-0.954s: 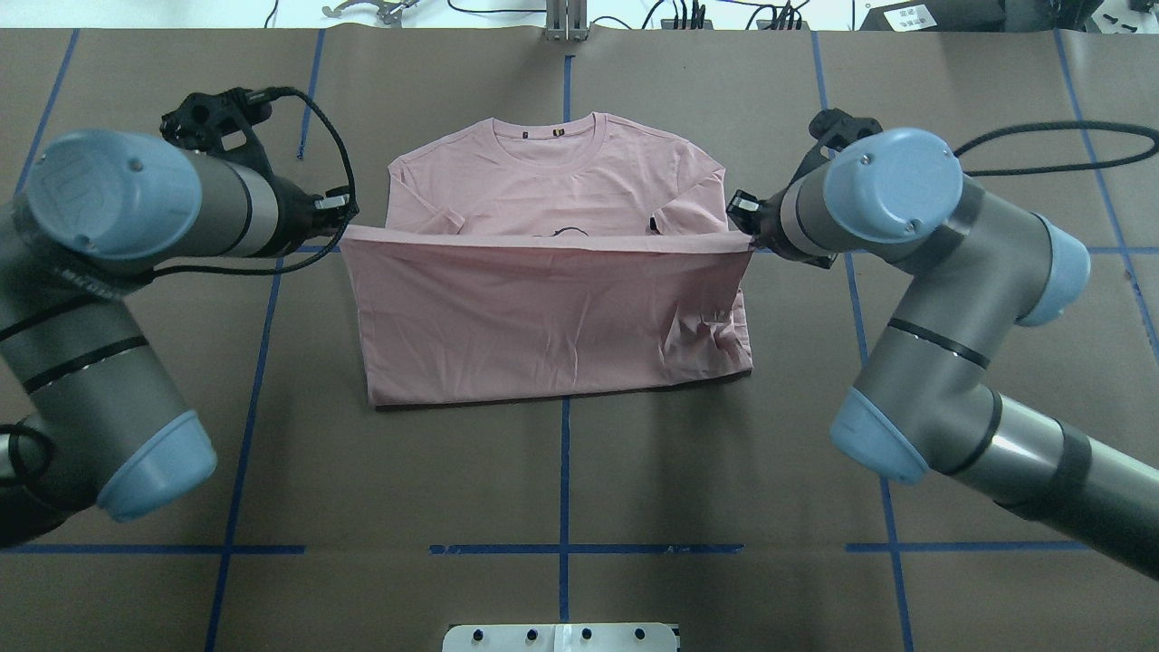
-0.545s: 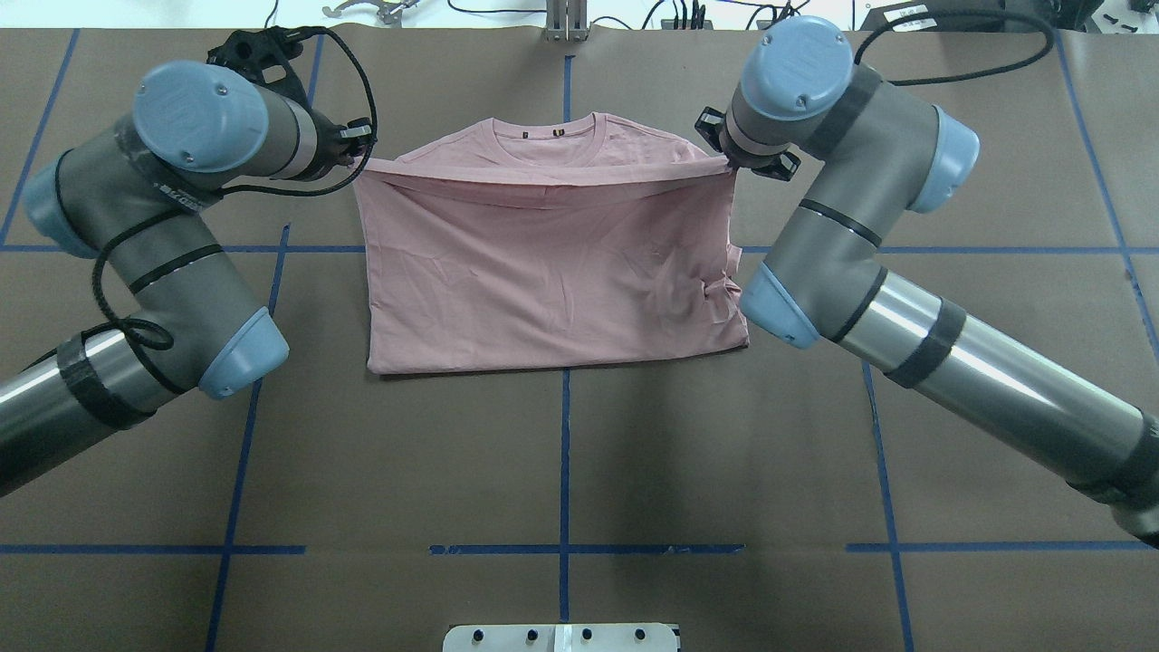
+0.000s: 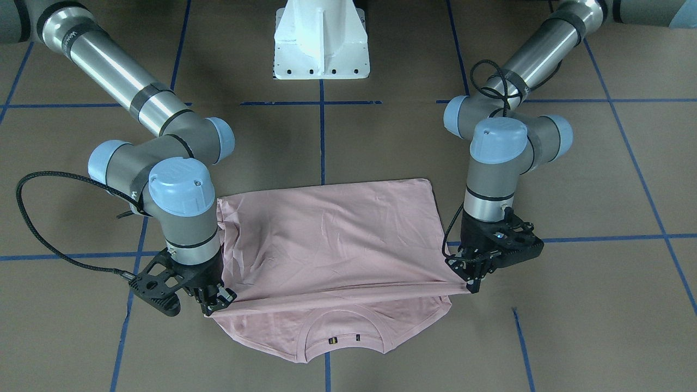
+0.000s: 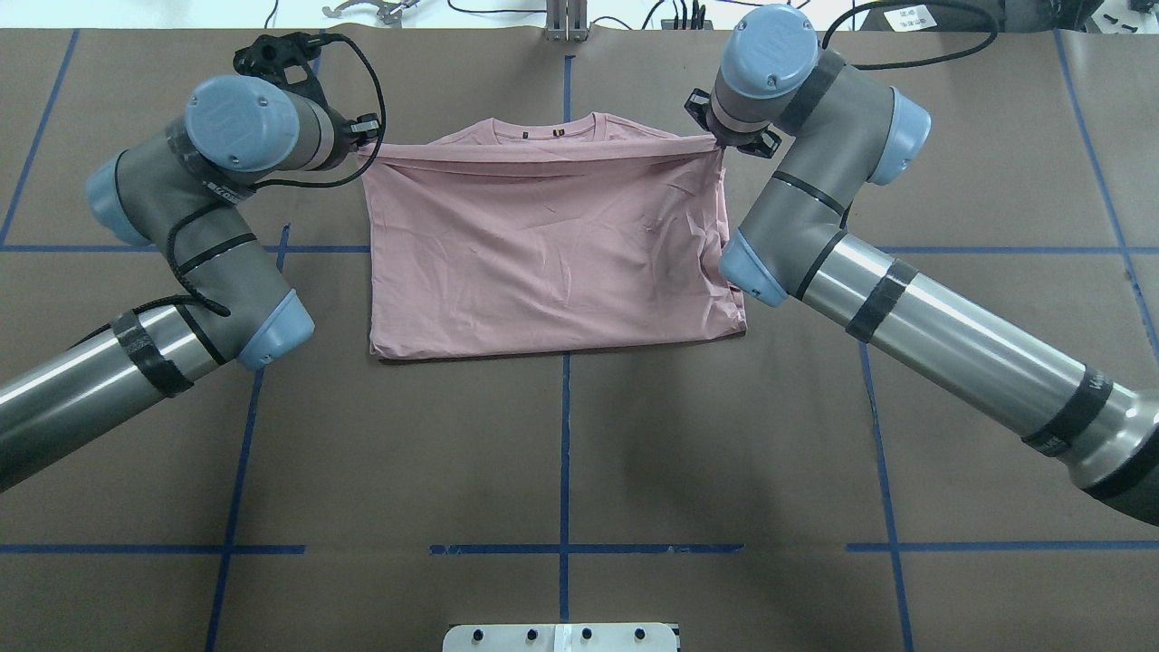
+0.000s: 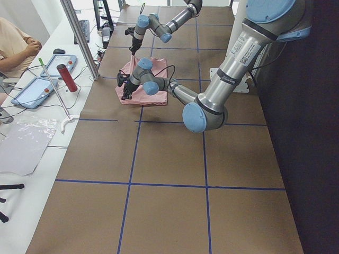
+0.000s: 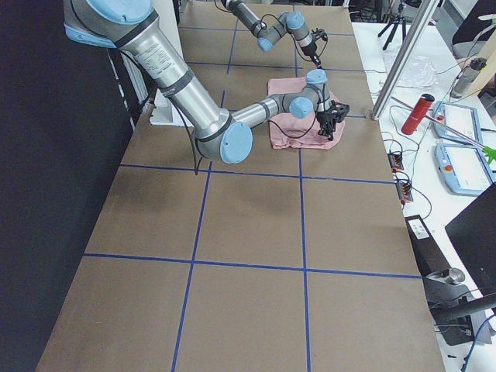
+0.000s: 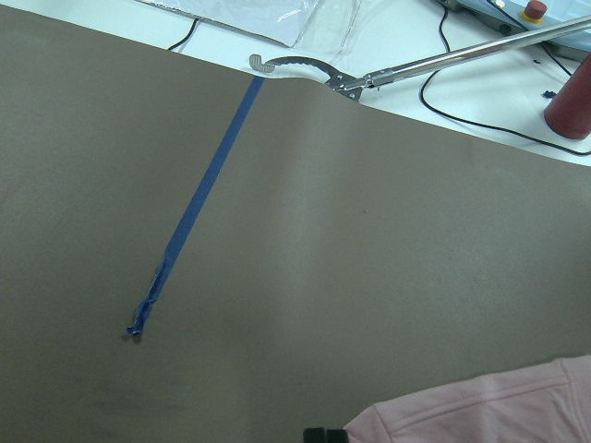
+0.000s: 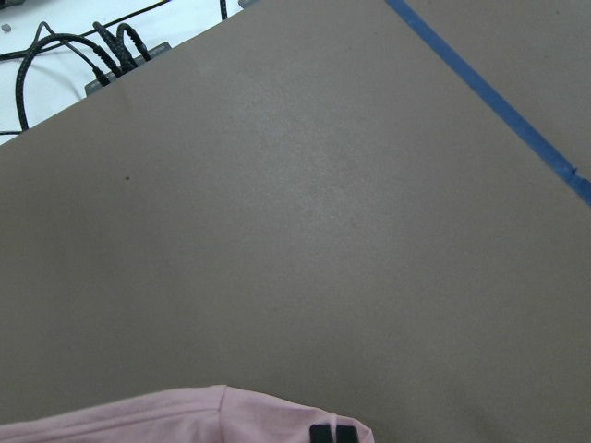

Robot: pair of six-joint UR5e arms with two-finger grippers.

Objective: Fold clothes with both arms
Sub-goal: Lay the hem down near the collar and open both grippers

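The pale pink T-shirt (image 4: 543, 244) lies on the brown table, its lower half folded over its upper half with the plain back facing up. Only the collar (image 4: 552, 131) and shoulders show beyond the fold; the print is hidden. My left gripper (image 4: 367, 145) is shut on the hem's left corner, also shown in the front-facing view (image 3: 472, 280). My right gripper (image 4: 722, 143) is shut on the hem's right corner, also shown there (image 3: 215, 307). The hem hangs taut between them just above the shoulders. Each wrist view shows a bit of pink cloth (image 7: 480, 411) (image 8: 185, 420) at its bottom edge.
The white pedestal base (image 3: 321, 41) stands at the near side. Blue tape lines (image 4: 564, 453) cross the table. Past the far edge lie cables (image 8: 83, 46), a grabber tool (image 7: 305, 69) and a red bottle (image 7: 572, 101). A person (image 5: 16, 45) sits at the side bench.
Both grippers have carried the hem away from the robot, from mid-chest to the shoulders. The fold now covers the sleeves and print, leaving only the collar and shoulders showing.
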